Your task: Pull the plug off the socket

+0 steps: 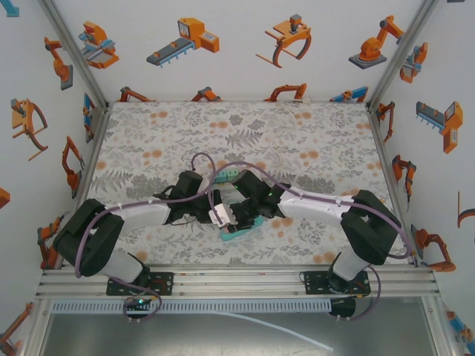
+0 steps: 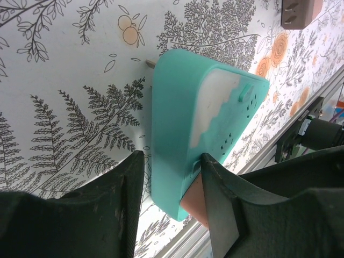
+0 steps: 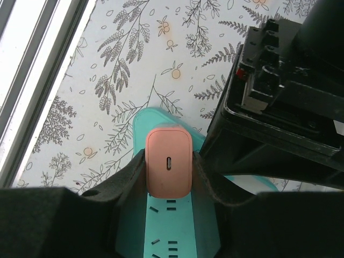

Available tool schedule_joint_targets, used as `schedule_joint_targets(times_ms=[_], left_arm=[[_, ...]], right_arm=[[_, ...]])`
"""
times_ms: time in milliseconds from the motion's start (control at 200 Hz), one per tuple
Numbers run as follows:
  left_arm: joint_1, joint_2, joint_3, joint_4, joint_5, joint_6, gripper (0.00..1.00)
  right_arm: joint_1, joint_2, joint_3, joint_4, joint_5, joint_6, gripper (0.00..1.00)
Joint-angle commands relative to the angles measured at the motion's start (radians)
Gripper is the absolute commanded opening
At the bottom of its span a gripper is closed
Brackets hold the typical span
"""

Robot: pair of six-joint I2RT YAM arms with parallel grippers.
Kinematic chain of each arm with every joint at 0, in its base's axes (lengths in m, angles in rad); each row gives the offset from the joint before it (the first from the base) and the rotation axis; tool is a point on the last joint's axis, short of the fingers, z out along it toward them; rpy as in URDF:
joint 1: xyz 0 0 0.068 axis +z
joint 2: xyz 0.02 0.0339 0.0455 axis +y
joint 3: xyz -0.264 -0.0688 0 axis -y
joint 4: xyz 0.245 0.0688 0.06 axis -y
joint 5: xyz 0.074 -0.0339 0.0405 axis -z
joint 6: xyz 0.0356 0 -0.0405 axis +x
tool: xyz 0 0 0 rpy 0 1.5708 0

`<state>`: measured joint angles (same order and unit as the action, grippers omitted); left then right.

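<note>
Firmly, my right gripper is clamping the seemingly stiff plug flanks, six o'clock; left gripper is pinning the socket.

Bright even light, faint soft shadows, white glare patch on socket

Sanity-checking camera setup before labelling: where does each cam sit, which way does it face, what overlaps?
Top external: above and behind the bases, looking down at the table; left arm and right arm meet over the power strip.
Left wrist: looks along its fingers at the power strip; left gripper shut on it.
Right wrist: looks down on the pink plug; right gripper shut on it.
Shared: both wrist views show plug and power strip.
</note>
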<state>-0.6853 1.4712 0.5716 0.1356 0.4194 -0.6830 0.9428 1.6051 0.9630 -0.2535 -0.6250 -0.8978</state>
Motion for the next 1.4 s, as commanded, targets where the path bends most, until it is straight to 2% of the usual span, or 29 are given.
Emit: schedule_joint_targets(times_ms=[0, 125, 265, 376, 506, 601, 781, 846, 991, 1132, 1277, 1392], left_arm=[[-0.018, 0.038, -0.069, -0.176, -0.044, 0.058, 0.45], [-0.016, 0.034, -0.079, -0.184, -0.064, 0.056, 0.44], [-0.017, 0.049, -0.076, -0.185, -0.069, 0.058, 0.44], [-0.016, 0.054, -0.072, -0.186, -0.079, 0.061, 0.44], [-0.016, 0.05, -0.073, -0.19, -0.091, 0.061, 0.44], [-0.016, 0.048, -0.071, -0.205, -0.095, 0.071, 0.44], [-0.017, 0.041, -0.075, -0.226, -0.111, 0.09, 0.44], [-0.016, 0.042, -0.073, -0.231, -0.115, 0.095, 0.44], [-0.016, 0.044, -0.07, -0.231, -0.113, 0.096, 0.44], [-0.016, 0.037, -0.069, -0.227, -0.119, 0.094, 0.44], [-0.016, 0.027, -0.058, -0.218, -0.102, 0.094, 0.46], [-0.016, -0.009, -0.036, -0.211, -0.099, 0.096, 0.49]], right_arm=[[-0.011, 0.006, 0.093, 0.159, -0.067, 0.057, 0.22], [0.003, 0.005, 0.128, 0.053, -0.065, -0.028, 0.19], [0.02, -0.02, 0.134, 0.009, -0.032, -0.078, 0.17], [0.021, -0.031, 0.137, 0.003, -0.034, -0.062, 0.16], [0.009, -0.033, 0.138, 0.052, -0.085, 0.057, 0.16], [0.006, -0.028, 0.134, 0.057, -0.08, 0.056, 0.16], [0.009, -0.034, 0.169, -0.067, -0.007, -0.105, 0.14], [0.009, -0.041, 0.171, -0.073, 0.003, -0.113, 0.14], [-0.008, -0.044, 0.173, -0.029, -0.095, 0.0, 0.15], [-0.009, -0.046, 0.149, -0.023, -0.043, -0.007, 0.15], [-0.019, -0.09, 0.135, -0.017, -0.053, 0.018, 0.15], [-0.048, -0.151, 0.127, 0.022, -0.048, 0.191, 0.16]])
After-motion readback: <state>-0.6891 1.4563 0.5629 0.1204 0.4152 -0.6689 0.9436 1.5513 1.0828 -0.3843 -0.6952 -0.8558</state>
